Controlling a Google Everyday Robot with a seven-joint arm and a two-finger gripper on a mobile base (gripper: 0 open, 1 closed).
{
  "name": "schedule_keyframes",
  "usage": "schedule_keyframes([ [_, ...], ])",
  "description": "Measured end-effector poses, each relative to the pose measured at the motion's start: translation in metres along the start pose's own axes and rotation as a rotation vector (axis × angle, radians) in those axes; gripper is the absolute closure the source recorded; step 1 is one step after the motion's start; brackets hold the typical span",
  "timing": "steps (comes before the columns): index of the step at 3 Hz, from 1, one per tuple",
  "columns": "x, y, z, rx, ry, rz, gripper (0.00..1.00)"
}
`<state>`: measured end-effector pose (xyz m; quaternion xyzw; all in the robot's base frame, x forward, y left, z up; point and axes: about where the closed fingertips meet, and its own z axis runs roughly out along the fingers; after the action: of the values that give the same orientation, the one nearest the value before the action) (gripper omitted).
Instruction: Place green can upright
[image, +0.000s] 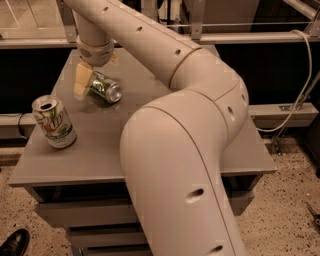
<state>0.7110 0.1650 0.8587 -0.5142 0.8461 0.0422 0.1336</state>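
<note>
The green can (105, 88) lies on its side on the grey table (100, 145), at the back left, its silver end facing the front right. My gripper (97, 71) hangs from the arm right above the can's far end. One pale finger (81, 80) reaches down just left of the can, and the tip of the other finger (115, 59) shows behind it. The fingers stand apart, open, and the can rests on the table between and just in front of them.
A mostly white can with a green-red logo (54, 121) stands upright near the table's left front edge. My own large arm (180, 150) covers the table's middle and right. Drawers sit below the tabletop; a dark shoe (14, 243) is on the floor at bottom left.
</note>
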Motion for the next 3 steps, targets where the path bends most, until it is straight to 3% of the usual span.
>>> schedule_keyframes([
  [2, 0.004, -0.012, 0.01, 0.034, 0.018, 0.062, 0.38],
  [3, 0.001, -0.016, -0.003, 0.03, -0.034, 0.09, 0.63],
])
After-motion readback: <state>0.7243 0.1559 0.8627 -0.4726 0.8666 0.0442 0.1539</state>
